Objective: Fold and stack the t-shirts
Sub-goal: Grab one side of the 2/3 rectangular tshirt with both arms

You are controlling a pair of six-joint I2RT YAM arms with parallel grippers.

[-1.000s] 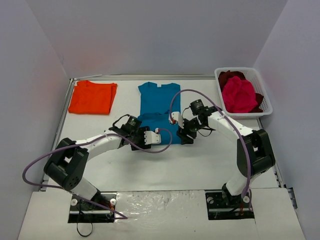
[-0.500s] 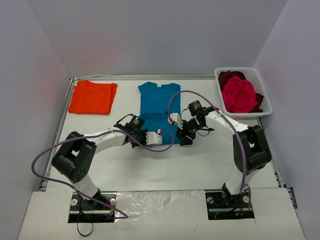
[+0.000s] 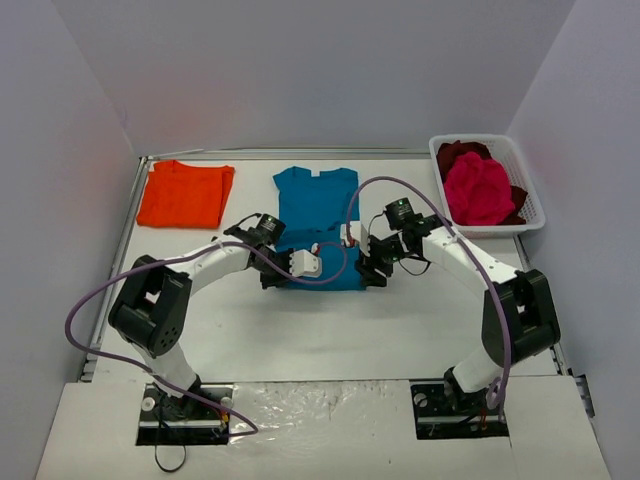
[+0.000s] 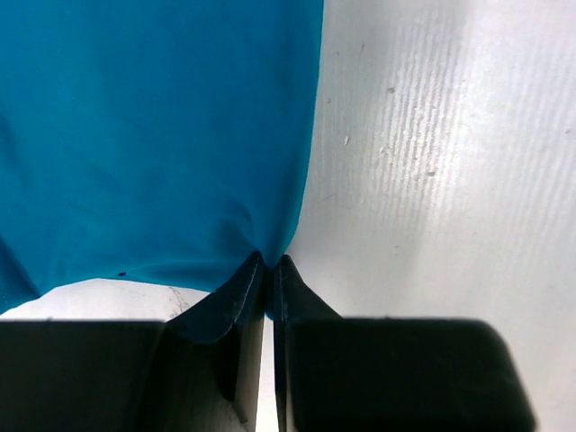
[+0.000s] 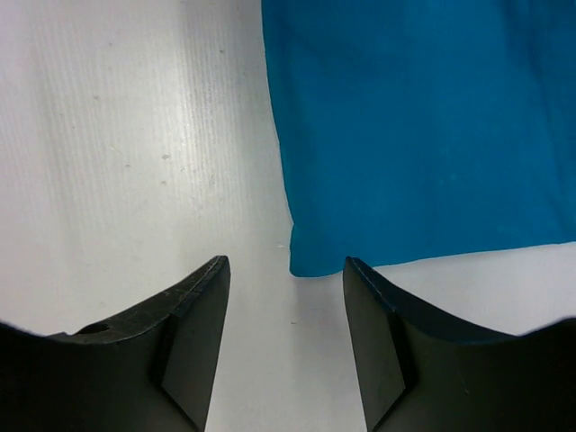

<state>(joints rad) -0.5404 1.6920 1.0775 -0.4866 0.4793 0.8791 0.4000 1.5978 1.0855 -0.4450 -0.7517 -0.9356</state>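
Note:
A teal-blue t-shirt (image 3: 318, 205) lies flat at the table's middle, collar toward the far side. My left gripper (image 3: 275, 278) is at its near-left corner. In the left wrist view the gripper (image 4: 270, 261) is shut, pinching the edge of the teal cloth (image 4: 153, 135). My right gripper (image 3: 372, 272) is open at the near-right corner. Seen from the right wrist, the gripper (image 5: 286, 260) has the corner of the teal shirt (image 5: 423, 126) lying just between and beyond its fingertips, not gripped. An orange t-shirt (image 3: 185, 193) lies folded at the far left.
A white slotted basket (image 3: 530, 215) at the far right holds a magenta-pink t-shirt (image 3: 478, 190) on top of a dark red one (image 3: 462, 153). Purple cables loop from both arms over the table. White walls enclose the workspace.
My left gripper has closed onto the teal shirt's near-left corner after shifting left along the hem. The right gripper has stayed open and settled at the near-right corner.

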